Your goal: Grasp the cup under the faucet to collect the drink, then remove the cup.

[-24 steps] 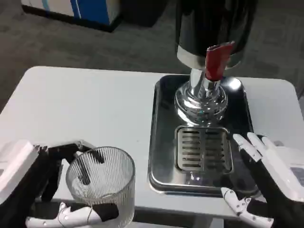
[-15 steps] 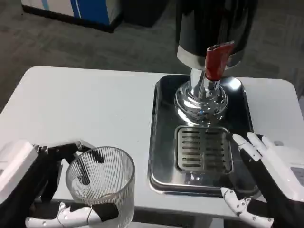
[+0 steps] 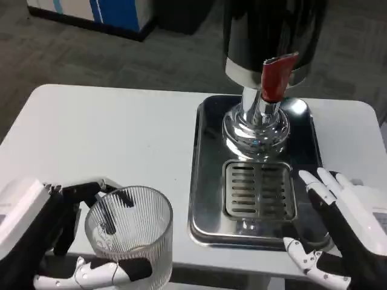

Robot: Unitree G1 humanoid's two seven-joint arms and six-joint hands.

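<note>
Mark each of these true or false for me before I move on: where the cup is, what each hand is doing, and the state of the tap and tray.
1. The left hand holds the ribbed glass cup. True.
2. The cup stands on the drip grate under the faucet. False: it is at the table's near left, off the metal tray.
3. The right hand grips the red tap lever. False: it is open at the tray's near right corner, holding nothing.
4. The dispenser's chrome base stands on the tray behind the grate. True.
5. The cup is full to the brim. False: it looks empty or nearly so.
</note>
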